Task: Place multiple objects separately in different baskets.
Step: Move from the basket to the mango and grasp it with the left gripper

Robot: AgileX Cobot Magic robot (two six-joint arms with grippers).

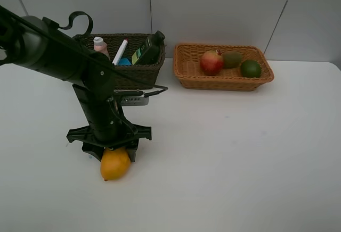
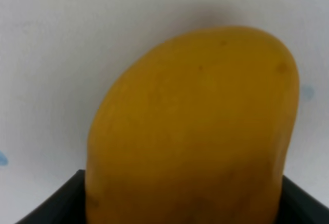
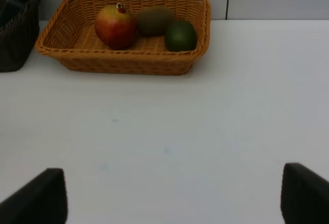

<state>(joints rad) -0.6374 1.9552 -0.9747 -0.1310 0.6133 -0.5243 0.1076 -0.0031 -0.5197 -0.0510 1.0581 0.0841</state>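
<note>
Yellow-orange mango (image 1: 114,164) lay on the near-left table (image 1: 240,152), clasped between the left gripper's (image 1: 113,149) part-closed jaws, while the right gripper (image 3: 169,198) stood wide open, empty.

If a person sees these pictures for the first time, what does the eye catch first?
First the yellow mango on the white table, near the front, with the left tool down over it. Then two baskets at the back: the dark basket with bottles, the orange basket with three fruits.
</note>
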